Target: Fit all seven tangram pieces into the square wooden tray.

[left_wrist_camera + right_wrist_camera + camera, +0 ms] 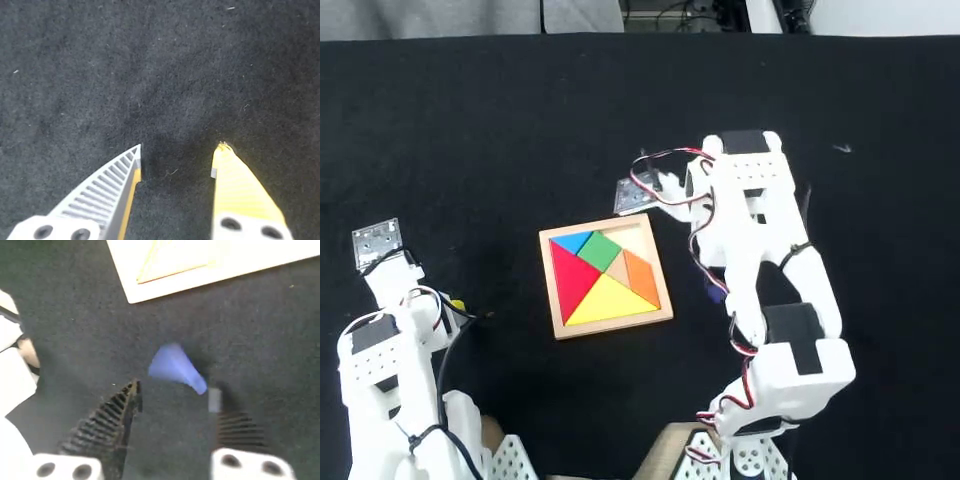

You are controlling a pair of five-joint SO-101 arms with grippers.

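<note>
The square wooden tray (612,324) lies mid-table and holds blue, green, red, yellow, orange and tan pieces. Bare wood shows in its far right corner. A blue-violet triangle (175,369) is tipping onto the black cloth just right of the tray (200,282); from above it peeks out under the right arm (714,287). My right gripper (174,394) is opening and has just let go of this triangle, its fingers apart on either side and not touching it. My left gripper (179,149) is open over bare cloth at the table's near left (455,304), holding nothing.
Black cloth (470,130) covers the whole table. The right arm (760,240) stretches along the tray's right side, hiding part of the cloth there. The left arm (390,350) stays at the near left corner, well away from the tray.
</note>
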